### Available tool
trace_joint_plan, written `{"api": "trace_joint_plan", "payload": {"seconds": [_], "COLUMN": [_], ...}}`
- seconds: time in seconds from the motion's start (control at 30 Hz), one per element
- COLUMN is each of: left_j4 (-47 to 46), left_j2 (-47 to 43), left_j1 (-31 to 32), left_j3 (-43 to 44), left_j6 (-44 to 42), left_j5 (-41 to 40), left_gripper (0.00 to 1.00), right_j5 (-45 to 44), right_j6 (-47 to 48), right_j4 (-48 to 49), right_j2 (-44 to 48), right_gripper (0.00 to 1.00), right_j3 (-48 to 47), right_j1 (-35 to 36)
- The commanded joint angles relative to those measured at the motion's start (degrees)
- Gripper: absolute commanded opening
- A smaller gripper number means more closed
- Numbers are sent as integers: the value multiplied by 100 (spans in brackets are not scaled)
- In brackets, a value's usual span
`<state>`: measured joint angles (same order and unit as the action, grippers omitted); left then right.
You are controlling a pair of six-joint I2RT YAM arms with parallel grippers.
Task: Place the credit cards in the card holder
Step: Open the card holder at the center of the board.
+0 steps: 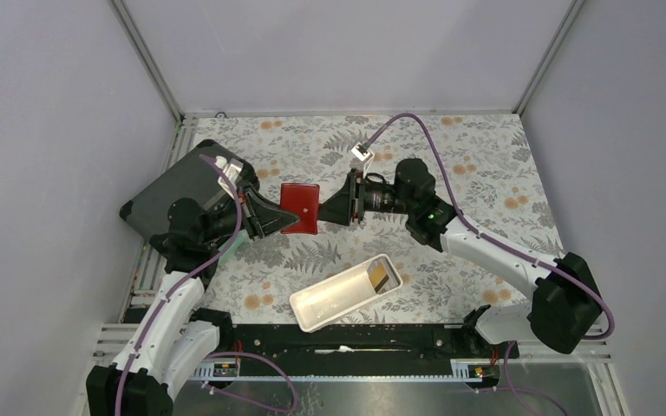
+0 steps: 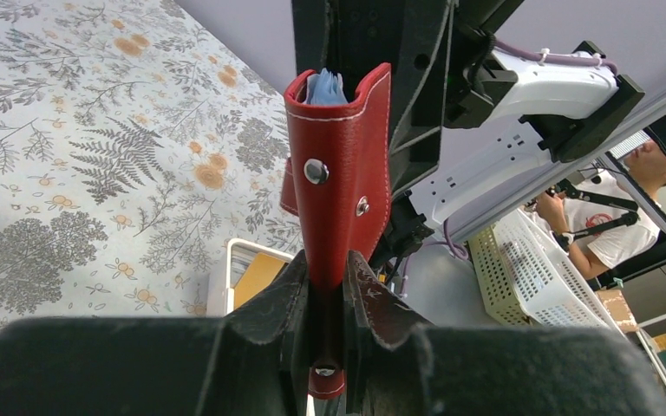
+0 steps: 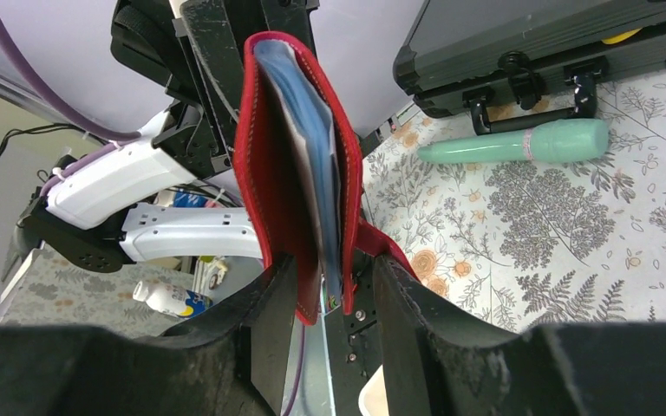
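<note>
The red card holder hangs above the table between my two grippers. My left gripper is shut on its folded end, fingers pinching the leather near the snap. My right gripper is part open around the opposite, open edge, not yet closed on it. Light blue plastic sleeves sit between the flaps, and their tips show at the holder's far end. A yellow-brown credit card lies at the right end of the white tray.
A big dark grey hard case lies at the back left, behind my left arm. A mint-green cylinder lies on the flowered cloth in front of the case. The white tray sits slantwise near the front edge.
</note>
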<state>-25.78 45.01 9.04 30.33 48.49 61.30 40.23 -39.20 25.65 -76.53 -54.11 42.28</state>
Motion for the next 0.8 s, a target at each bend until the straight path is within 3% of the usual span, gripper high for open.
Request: {"api": "trace_joint_plan", "payload": {"seconds": [0.0,0.3,0.43,0.47,0.57,0.7,0.77], "left_j4": [-514,-449,199,423,1316,2183,2358], "left_j2": [7,181,227,218,138,-91,-213], "left_j1": [52,124,124,118,125,125,127], "left_j3": [-9,7,147,197,404,568,569], "left_j6": [69,72,-322,-479,-1071,-1646,-1779], "left_j5": [150,171,15,-60,-413,-998,-1335], "left_gripper": [0,1,11,16,47,87,98], "right_j5": [361,579,578,526,198,-609,-995], "right_j6": [-215,-330,-326,-280,41,707,931], "right_j4": [655,977,978,878,370,-704,-1229], "right_j2": [-149,-263,-188,-156,-4,269,345], "right_gripper": [45,37,18,12,0,0,0], "right_j3": [-166,-269,-265,-267,-268,-368,-465], "right_j1": [-4,7,5,7,0,3,3]}}
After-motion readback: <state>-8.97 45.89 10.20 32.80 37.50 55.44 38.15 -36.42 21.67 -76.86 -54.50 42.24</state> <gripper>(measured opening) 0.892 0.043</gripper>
